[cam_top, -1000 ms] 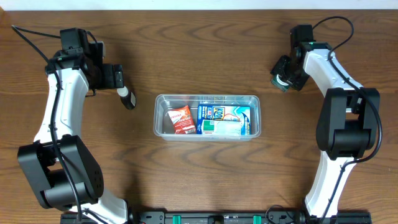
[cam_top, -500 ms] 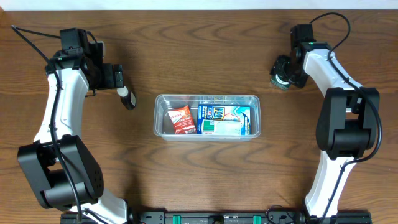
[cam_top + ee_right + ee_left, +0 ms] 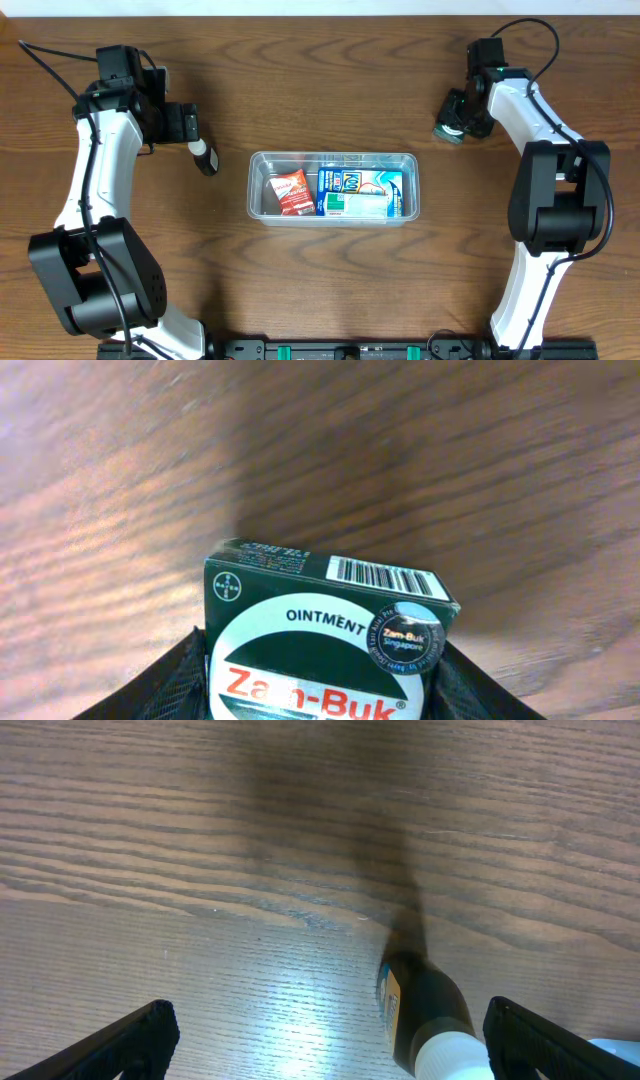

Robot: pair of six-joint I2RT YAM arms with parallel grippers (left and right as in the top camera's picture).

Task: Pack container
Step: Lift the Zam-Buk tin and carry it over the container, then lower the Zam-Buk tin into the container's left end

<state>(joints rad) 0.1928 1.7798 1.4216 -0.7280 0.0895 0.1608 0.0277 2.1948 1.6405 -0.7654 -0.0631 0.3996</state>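
The clear plastic container (image 3: 256,186) sits mid-table and holds a red packet (image 3: 290,192), a blue packet (image 3: 350,181) and a white-green box (image 3: 366,206). My left gripper (image 3: 196,141) is open, left of the container. A small dark bottle with a white cap (image 3: 206,158) stands on the table below its fingers (image 3: 330,1055); in the left wrist view the bottle (image 3: 422,1016) is close to the right finger. My right gripper (image 3: 458,118) is shut on a green Zam-Buk ointment box (image 3: 447,130), up right of the container. The box (image 3: 320,622) fills the space between the jaws (image 3: 325,685).
Bare wooden table surrounds the container on all sides. The arm bases stand at the front left and front right. A dark rail runs along the table's front edge (image 3: 340,350).
My right gripper with the ointment box has shifted very slightly toward the far edge. The left arm and the bottle have not moved.
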